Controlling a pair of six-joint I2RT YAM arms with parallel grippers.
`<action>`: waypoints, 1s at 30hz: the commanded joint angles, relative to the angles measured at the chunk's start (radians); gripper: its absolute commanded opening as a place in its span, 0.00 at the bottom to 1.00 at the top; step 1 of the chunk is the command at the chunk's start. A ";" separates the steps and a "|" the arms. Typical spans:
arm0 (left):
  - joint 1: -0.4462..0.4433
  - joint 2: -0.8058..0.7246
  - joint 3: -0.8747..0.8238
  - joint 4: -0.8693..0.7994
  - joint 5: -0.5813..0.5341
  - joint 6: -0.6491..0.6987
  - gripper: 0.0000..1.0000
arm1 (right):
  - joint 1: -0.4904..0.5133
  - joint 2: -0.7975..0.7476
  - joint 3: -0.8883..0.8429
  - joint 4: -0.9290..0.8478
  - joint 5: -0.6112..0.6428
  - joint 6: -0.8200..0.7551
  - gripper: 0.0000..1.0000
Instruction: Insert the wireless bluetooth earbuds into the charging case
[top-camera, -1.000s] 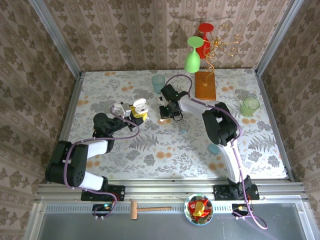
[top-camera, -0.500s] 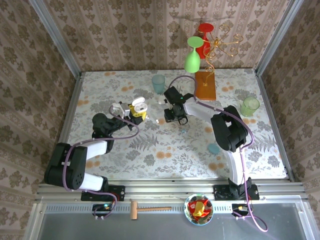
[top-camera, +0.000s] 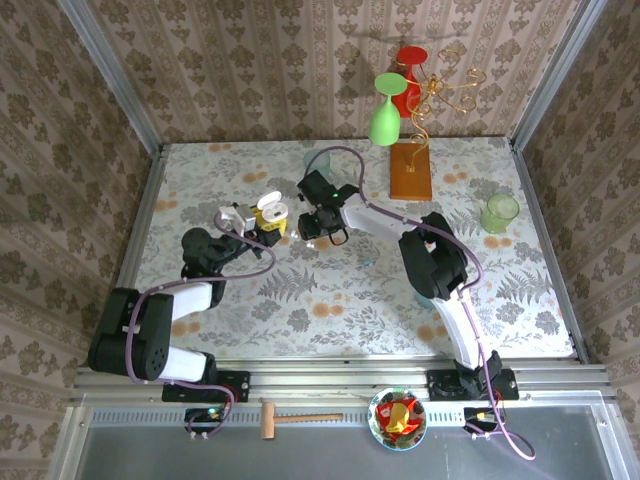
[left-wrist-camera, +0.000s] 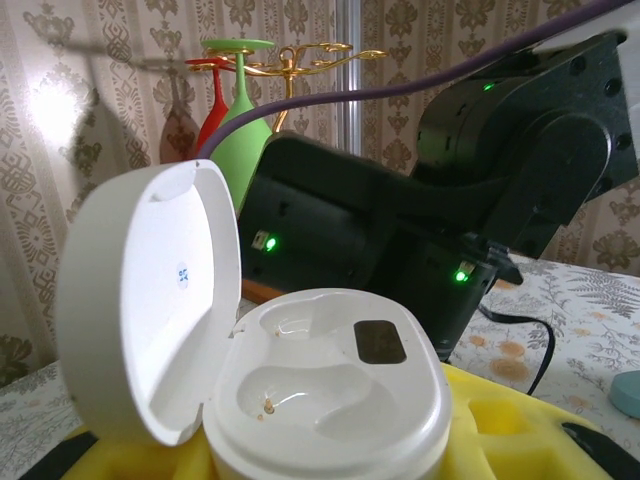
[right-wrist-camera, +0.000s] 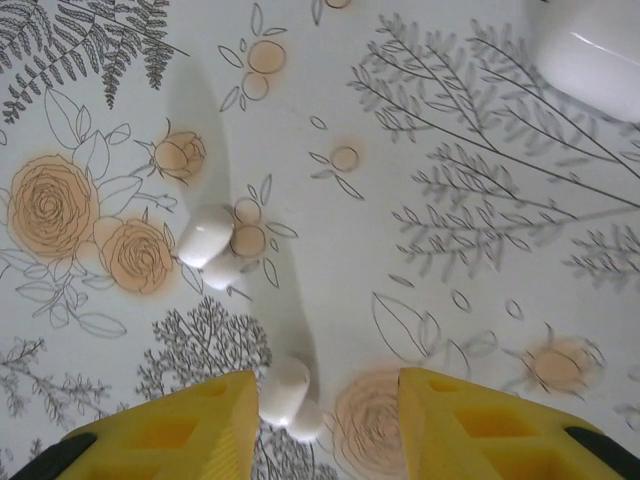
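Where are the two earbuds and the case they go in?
upper earbud (right-wrist-camera: 207, 238), right wrist view, on its rounded white head
lower earbud (right-wrist-camera: 284, 392), right wrist view, on its white body
case (left-wrist-camera: 340, 392), left wrist view, on the open base's top face

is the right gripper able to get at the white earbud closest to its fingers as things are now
Probably yes. The right gripper hangs over the table with its jaws apart, and the nearest earbud lies bare in the gap between them, close to one finger, with nothing covering it.
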 joint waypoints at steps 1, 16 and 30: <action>0.019 -0.028 -0.014 0.027 -0.038 0.015 0.24 | 0.023 0.046 0.063 -0.080 0.071 -0.032 0.39; 0.067 -0.046 -0.033 0.026 -0.073 0.006 0.24 | 0.085 0.151 0.192 -0.175 0.189 -0.067 0.30; 0.068 -0.048 -0.036 0.026 -0.071 0.010 0.24 | 0.091 0.165 0.227 -0.235 0.238 -0.067 0.13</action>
